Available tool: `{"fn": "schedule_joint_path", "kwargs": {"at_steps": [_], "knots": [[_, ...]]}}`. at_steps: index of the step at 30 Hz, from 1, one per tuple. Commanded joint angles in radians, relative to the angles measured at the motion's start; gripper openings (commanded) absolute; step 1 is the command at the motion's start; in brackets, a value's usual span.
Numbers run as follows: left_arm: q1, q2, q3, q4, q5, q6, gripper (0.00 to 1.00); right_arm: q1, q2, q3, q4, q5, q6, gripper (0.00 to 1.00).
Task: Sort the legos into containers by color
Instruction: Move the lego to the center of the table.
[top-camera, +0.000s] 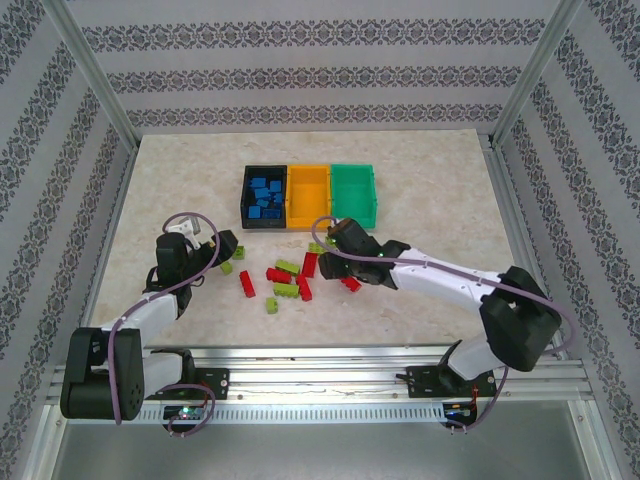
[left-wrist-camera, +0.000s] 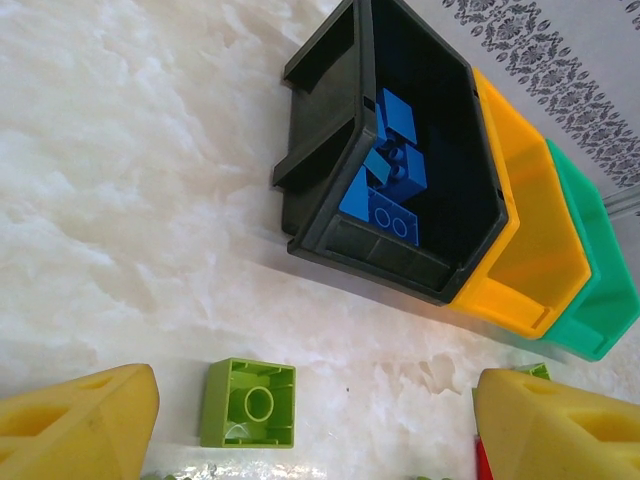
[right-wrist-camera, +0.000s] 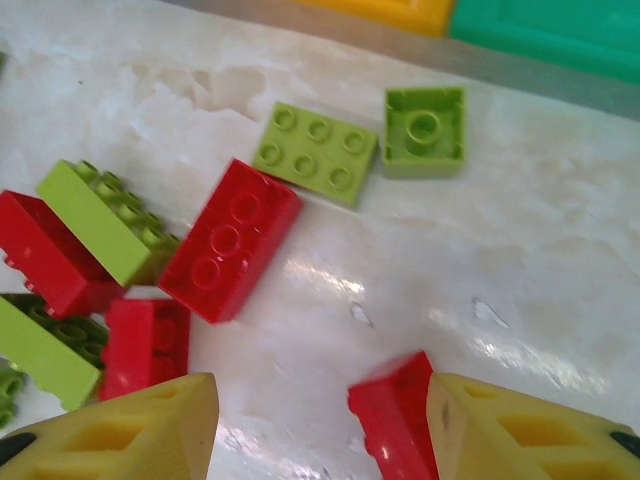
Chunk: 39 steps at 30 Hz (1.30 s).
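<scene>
- Right wrist view: a red brick (right-wrist-camera: 390, 430) lies on the surface between the fingers of your right claw (right-wrist-camera: 320, 432), well below the pads (right-wrist-camera: 500, 430); the claw is spread and seems to pinch nothing
- Expect the brick to be light, rigid and slick-sided; take it across its two flat long sides, not over the studs, or it may squirt out
- Just ahead sit more red bricks (right-wrist-camera: 230, 240) and lime bricks (right-wrist-camera: 315, 150), some touching or leaning on each other, so a wide sweep would likely nudge neighbours
- Your left claw (left-wrist-camera: 315, 420) is spread too, with a lone lime brick (left-wrist-camera: 250, 403) on the surface between its fingers, free on every side
- The blue bricks (left-wrist-camera: 390, 175) lie in the black bin (left-wrist-camera: 330, 160); the orange bin (top-camera: 308, 195) and green bin (top-camera: 355, 190) beside it look empty
- The bins stand touching in a row beyond the pile; their near walls are the edge to clear, so lift before carrying over
- The surface (top-camera: 430, 190) leaves you open room on both sides of the pile and the bins
</scene>
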Motion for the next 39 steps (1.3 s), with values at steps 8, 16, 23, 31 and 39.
{"fn": "schedule_joint_path", "kwargs": {"at_steps": [8,16,23,31,39], "knots": [[0.015,0.037,0.0,0.043,0.004,0.004,0.83,-0.121,-0.161,-0.154,-0.053,-0.009,0.024,0.6],[0.015,0.082,0.008,0.068,0.033,-0.01,0.87,-0.145,-0.145,-0.174,-0.057,-0.032,0.011,0.61],[0.015,0.075,0.009,0.067,0.035,-0.01,0.88,-0.136,-0.069,-0.145,-0.022,-0.088,0.018,0.61],[0.015,0.065,0.008,0.058,0.029,-0.005,0.88,-0.086,0.084,-0.068,-0.04,-0.098,-0.003,0.59],[0.015,0.073,0.01,0.061,0.033,-0.007,0.88,-0.032,0.164,-0.01,-0.029,-0.122,-0.007,0.59]]}}
